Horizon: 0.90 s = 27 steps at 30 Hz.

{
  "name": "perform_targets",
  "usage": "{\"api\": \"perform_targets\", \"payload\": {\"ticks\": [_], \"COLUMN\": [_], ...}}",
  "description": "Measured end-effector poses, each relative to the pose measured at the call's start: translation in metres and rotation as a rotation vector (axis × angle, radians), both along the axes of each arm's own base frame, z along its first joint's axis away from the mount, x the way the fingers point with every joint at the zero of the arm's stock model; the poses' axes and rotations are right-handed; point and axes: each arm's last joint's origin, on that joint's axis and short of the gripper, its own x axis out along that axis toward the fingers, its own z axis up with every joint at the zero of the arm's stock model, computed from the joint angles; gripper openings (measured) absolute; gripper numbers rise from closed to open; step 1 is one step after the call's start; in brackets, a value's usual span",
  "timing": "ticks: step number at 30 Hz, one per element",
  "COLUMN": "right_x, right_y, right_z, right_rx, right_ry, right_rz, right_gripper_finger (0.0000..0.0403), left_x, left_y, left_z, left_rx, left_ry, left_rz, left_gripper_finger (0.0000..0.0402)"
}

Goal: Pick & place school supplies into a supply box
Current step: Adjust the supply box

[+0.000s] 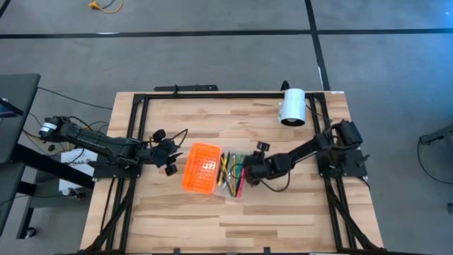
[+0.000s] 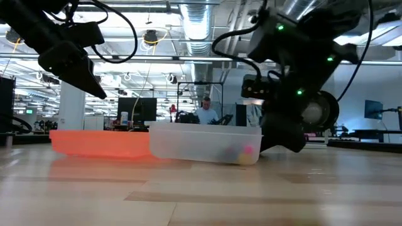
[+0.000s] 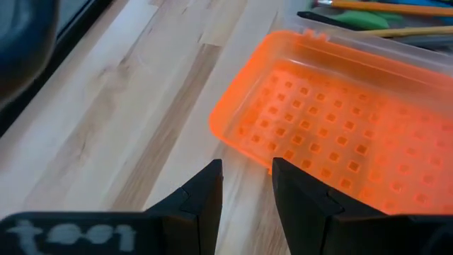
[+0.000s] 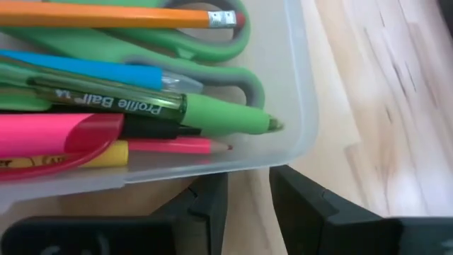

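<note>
- Now the left claw [image 3: 244,195] is hovering with fingers parted and nothing between them, just beside the orange lid [image 1: 200,167], probably readying to close the box.
- Opposite, the right claw [image 4: 248,195], likewise released, is sitting against the clear base [image 4: 301,92].
- Its wrist view is showing the scissors [image 4: 205,46] and pens [image 4: 148,106] already lying inside, above the bench [image 1: 283,212].

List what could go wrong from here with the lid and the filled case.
1. The orange lid lies open beside the clear base, with the left tool just short of its rim; a shallow grip on that thin edge may slip.
2. The green pen reaches the base's end wall, and the scissors lie under the orange pencil; anything riding high could stop the lid seating.
3. The right tool sits against the base's end and could push it.
</note>
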Motion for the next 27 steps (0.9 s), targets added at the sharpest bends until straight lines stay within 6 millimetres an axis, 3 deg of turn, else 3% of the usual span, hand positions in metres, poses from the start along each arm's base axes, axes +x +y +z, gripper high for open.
{"api": "perform_targets", "payload": {"ticks": [20,27], "right_x": [0.018,0.017], "right_y": [-0.057,-0.057], "right_z": [0.004,0.004], "right_rx": [0.025,0.063], "right_ry": [-0.011,0.002], "right_rz": [0.084,0.099], "right_gripper_finger": [0.0102,0.0102], "left_x": [-0.001,-0.006], "left_y": [-0.006,-0.008], "left_z": [-0.001,-0.015], "left_rx": [-0.027,-0.102], "left_ry": [0.009,0.189], "left_rz": [-0.048,-0.104], "left_gripper_finger": [0.0116,0.0116]}}
